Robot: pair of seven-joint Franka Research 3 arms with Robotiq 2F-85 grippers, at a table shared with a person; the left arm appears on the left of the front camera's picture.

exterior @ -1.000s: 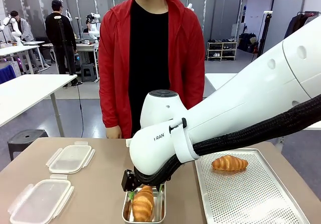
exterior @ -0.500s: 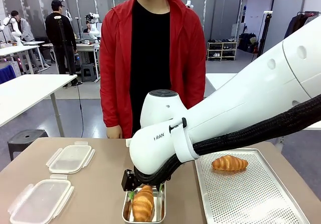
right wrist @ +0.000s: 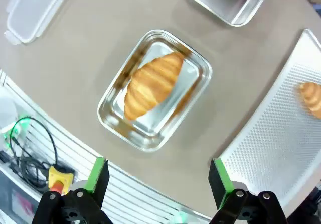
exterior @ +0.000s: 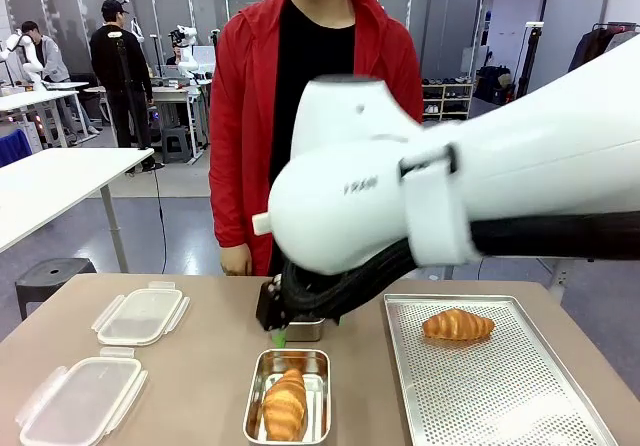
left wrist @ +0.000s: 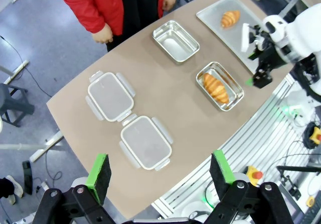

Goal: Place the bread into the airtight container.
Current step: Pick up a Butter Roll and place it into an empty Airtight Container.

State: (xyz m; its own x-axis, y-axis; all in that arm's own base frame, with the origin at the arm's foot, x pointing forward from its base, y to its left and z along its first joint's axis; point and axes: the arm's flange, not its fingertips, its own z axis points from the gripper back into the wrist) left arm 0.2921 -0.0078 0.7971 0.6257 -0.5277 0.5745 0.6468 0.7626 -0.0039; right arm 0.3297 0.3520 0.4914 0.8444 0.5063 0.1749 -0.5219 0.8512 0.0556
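One croissant lies inside a steel airtight container near the table's front edge. My right gripper hangs open just above and behind it, with nothing between its green pads. A second croissant rests on the perforated tray at the right. My left gripper is open high over the table, looking down on the filled container and the right gripper.
An empty steel container stands behind the filled one. Two clear plastic lids lie at the left. A person in a red jacket stands at the far edge, one hand by the table.
My right arm has risen and drawn back from the front container, so its gripper now hangs above it. The croissant stays lying in the container.
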